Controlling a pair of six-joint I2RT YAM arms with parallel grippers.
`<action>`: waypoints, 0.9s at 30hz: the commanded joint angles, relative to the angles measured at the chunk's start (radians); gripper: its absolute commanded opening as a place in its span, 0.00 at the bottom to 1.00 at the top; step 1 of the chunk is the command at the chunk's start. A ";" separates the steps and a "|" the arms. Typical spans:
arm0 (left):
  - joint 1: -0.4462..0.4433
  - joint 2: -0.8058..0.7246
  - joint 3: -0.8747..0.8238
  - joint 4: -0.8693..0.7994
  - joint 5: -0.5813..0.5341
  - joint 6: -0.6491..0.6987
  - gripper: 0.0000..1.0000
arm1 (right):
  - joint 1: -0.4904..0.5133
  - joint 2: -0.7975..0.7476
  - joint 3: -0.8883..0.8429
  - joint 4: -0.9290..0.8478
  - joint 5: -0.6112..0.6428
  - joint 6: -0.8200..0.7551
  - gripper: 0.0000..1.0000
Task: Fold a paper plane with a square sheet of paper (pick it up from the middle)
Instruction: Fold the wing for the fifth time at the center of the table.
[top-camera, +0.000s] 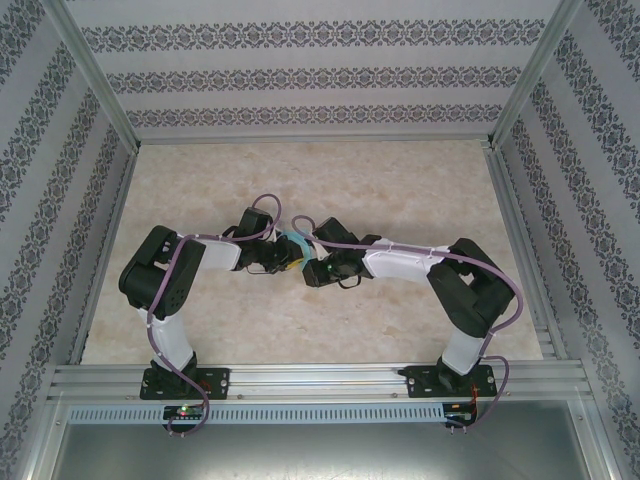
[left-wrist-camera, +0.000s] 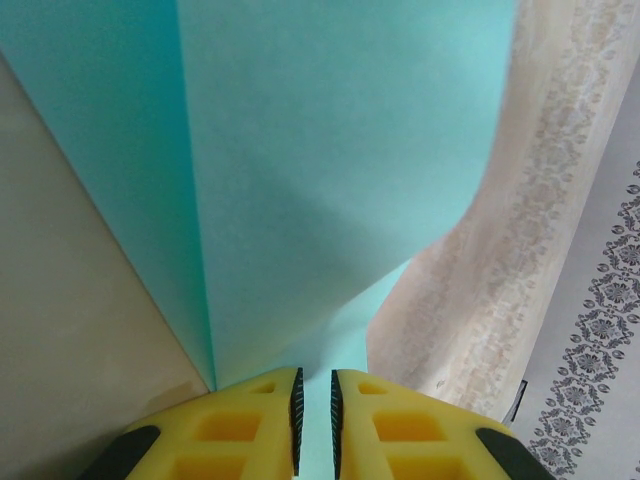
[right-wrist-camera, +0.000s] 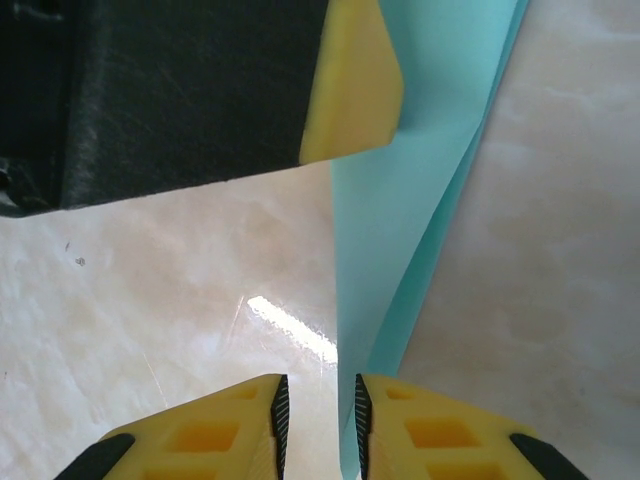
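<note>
- Two robot arms meet over the middle of a pale marbled tabletop (top-camera: 320, 180), holding one piece of turquoise paper (top-camera: 295, 243) between them.
- The left fingers (left-wrist-camera: 297, 405) are closed almost completely, with the lower edge of the paper (left-wrist-camera: 330, 180) pinched between their pads. The paper fans out ahead of them, with a sharp lengthwise crease just left of the grip.
- The right fingers (right-wrist-camera: 282, 405) stand a little apart, and tabletop (right-wrist-camera: 180, 280) shows through the gap. The paper's (right-wrist-camera: 400, 230) edge runs along the inner face of the right-hand pad, and the left-hand pad looks clear of it. They appear to be loose around the paper, not clamped on it.
- Ahead of the right fingers, a yellow tip of the left fingers (right-wrist-camera: 350, 90) grips the far end of the same paper.
- Progress, as a judgement: the sheet is no longer flat and square. It is folded long and narrow, with at least two layers, so folding seems well underway. Whether the nose and wings are finished cannot be told.
- Count: one paper, two arms, two pairs of fingers.
</note>
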 joint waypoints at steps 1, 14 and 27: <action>-0.005 0.024 0.006 -0.081 -0.057 -0.016 0.20 | -0.008 0.031 0.002 0.011 -0.017 0.006 0.26; -0.005 0.020 0.005 -0.083 -0.054 -0.012 0.20 | -0.019 0.065 0.011 0.006 -0.016 0.011 0.26; -0.006 0.009 0.016 -0.091 -0.049 -0.005 0.20 | -0.039 0.080 -0.011 0.044 -0.067 0.017 0.13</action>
